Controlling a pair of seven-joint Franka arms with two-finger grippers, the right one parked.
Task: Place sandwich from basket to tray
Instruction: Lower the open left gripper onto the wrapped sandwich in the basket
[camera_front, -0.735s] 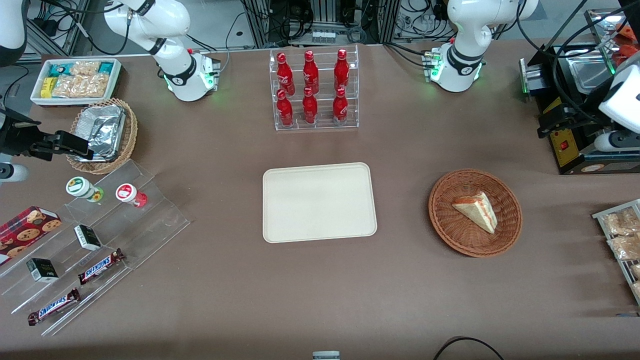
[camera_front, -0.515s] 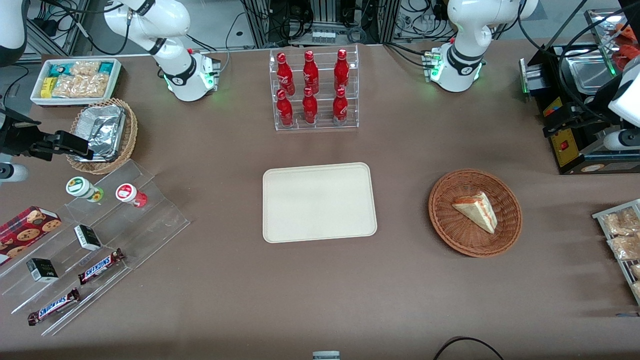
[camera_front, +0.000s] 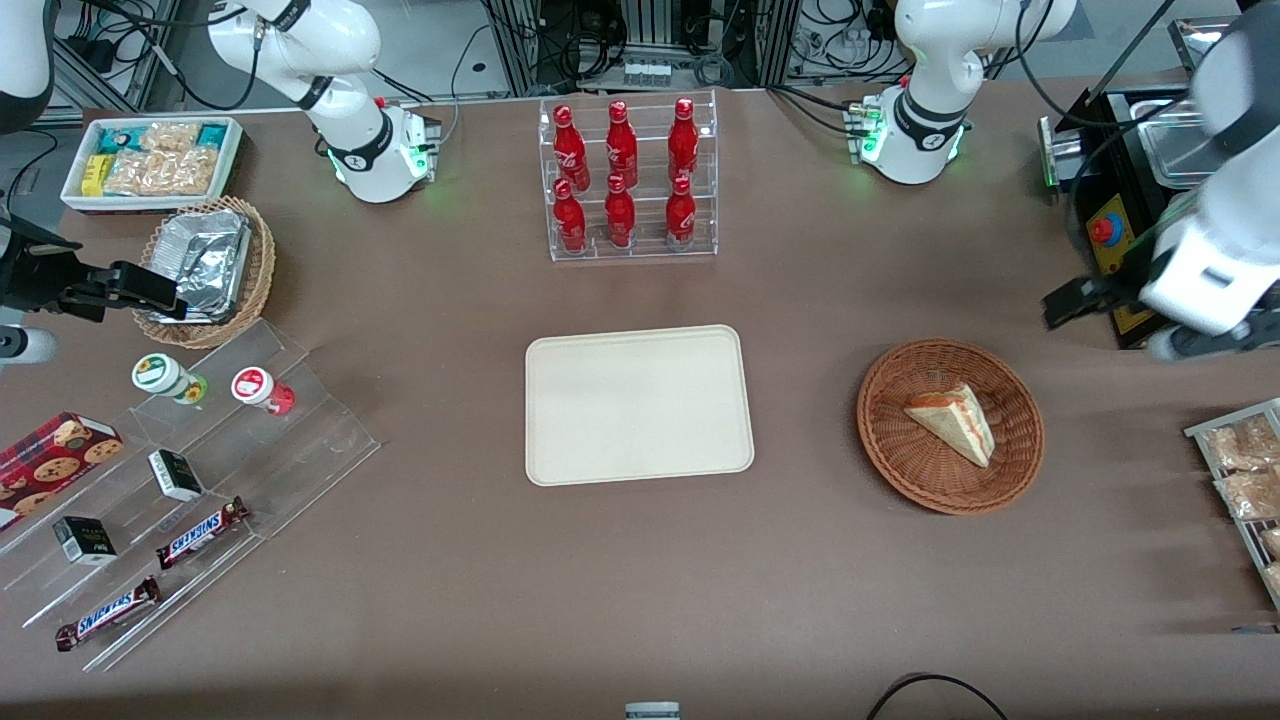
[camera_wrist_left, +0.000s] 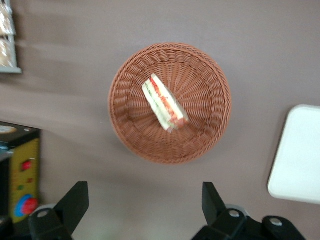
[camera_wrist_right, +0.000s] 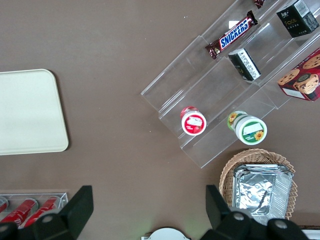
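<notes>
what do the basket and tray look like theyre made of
The basket under the sandwich looks like reddish-brown woven wicker, with visible ribbed strands. The tray looks like matte cream plastic or fibre, smooth with a moulded rim. The open gripper hovers above.

The front view looks steeply down over the whole brown bench (camera_front: 420, 300). The left wrist camera faces straight down, high above the round reddish-brown wicker basket (camera_wrist_left: 170, 102), past the hand's (camera_wrist_left: 145, 202) spread fingers; both views share that basket and the flat cream rectangular tray (camera_front: 638, 404).

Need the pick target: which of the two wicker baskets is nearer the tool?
The reddish-brown basket holding the sandwich. The open tool hovers beside it; the tan foil-lined basket sits toward the parked arm's end.
</notes>
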